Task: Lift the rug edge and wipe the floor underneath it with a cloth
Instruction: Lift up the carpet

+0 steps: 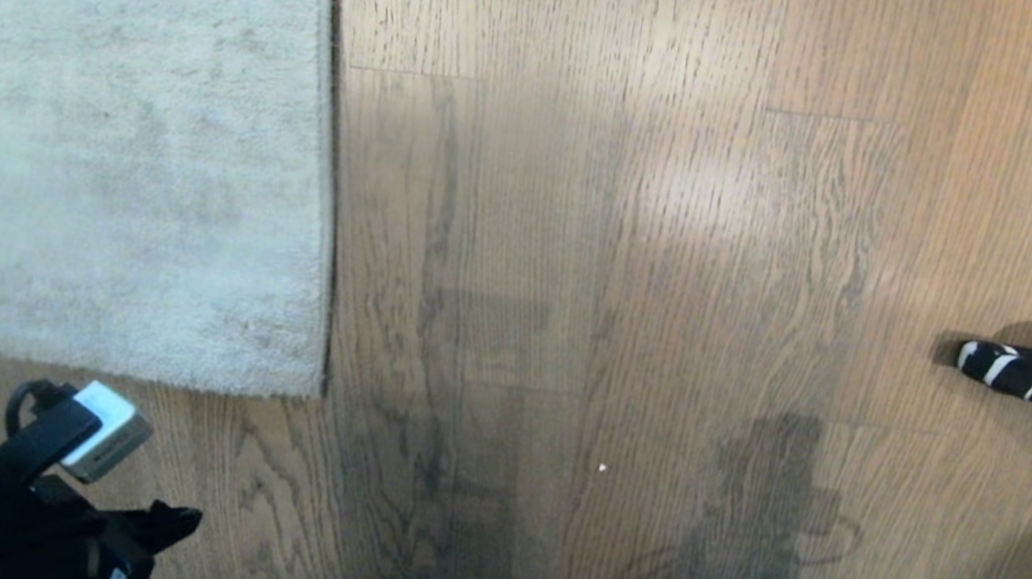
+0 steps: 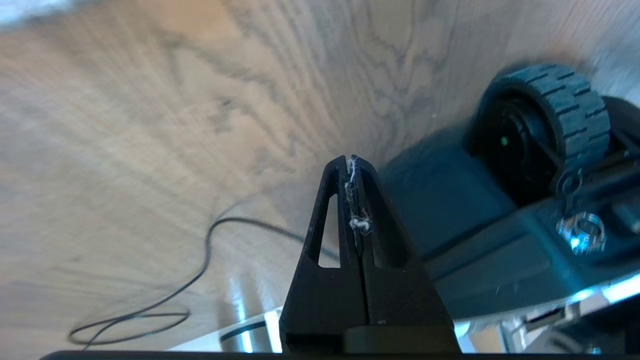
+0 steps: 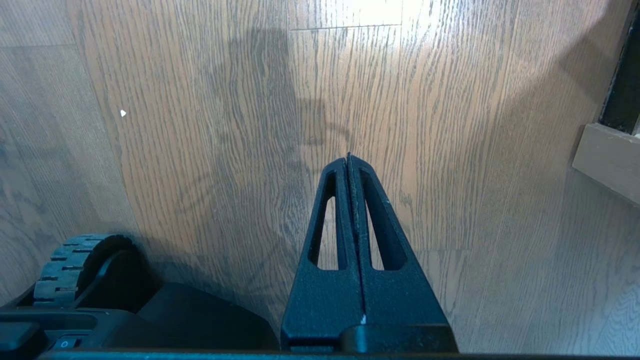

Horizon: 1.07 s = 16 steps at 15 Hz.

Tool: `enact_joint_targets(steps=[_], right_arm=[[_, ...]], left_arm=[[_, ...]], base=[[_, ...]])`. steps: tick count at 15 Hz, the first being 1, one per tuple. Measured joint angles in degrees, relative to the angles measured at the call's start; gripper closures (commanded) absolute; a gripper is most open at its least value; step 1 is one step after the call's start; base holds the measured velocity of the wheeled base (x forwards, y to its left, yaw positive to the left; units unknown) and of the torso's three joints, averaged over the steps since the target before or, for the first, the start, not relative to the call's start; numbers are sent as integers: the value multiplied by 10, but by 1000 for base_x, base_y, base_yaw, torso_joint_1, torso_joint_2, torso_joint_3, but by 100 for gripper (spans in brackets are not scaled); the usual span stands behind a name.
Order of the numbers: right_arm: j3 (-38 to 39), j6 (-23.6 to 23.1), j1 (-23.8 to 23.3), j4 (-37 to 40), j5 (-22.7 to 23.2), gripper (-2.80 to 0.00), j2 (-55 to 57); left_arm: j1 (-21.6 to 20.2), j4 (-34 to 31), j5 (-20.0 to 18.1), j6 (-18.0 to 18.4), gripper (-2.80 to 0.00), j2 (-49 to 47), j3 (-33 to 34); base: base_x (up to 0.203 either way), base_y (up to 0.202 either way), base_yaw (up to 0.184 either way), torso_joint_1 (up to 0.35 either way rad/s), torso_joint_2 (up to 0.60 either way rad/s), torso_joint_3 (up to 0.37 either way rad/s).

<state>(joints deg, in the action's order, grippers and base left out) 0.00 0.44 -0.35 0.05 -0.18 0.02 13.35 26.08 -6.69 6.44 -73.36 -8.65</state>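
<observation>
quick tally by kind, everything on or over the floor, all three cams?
Rug: 1, rug edge lying flat
Robot tool: 2, left tool and right tool, both shut, empty
Striped-tip white tool: 1
Black cable: 1
Yellow cloth: 0 in view
Total: 5

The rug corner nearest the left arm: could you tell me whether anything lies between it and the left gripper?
Nothing visible does. In the head view the left gripper sits low on the left, shut and empty, and only bare floor separates it from the rug edge. The striped tool tip lies far to the right.
</observation>
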Motion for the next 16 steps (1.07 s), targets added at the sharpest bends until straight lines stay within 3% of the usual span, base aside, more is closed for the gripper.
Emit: enact_joint_targets(steps=[2, 6, 10, 13, 16], right_arm=[[0, 0, 0, 0, 0, 0, 0], [0, 0, 0, 0, 0, 0, 0], [0, 0, 0, 0, 0, 0, 0], [0, 0, 0, 0, 0, 0, 0], [0, 0, 0, 0, 0, 0, 0]], left_arm=[[40, 63, 42, -25, 0, -43, 21], [91, 201, 123, -30, 0, -95, 76], [104, 146, 186, -29, 0, -61, 86], [105, 63, 198, -26, 0, -23, 87], [106, 81, 198, -32, 0, -38, 85]], base=[[0, 0, 0, 0, 0, 0], [0, 0, 0, 0, 0, 0], [0, 0, 0, 0, 0, 0], [0, 0, 0, 0, 0, 0], [0, 0, 0, 0, 0, 0]])
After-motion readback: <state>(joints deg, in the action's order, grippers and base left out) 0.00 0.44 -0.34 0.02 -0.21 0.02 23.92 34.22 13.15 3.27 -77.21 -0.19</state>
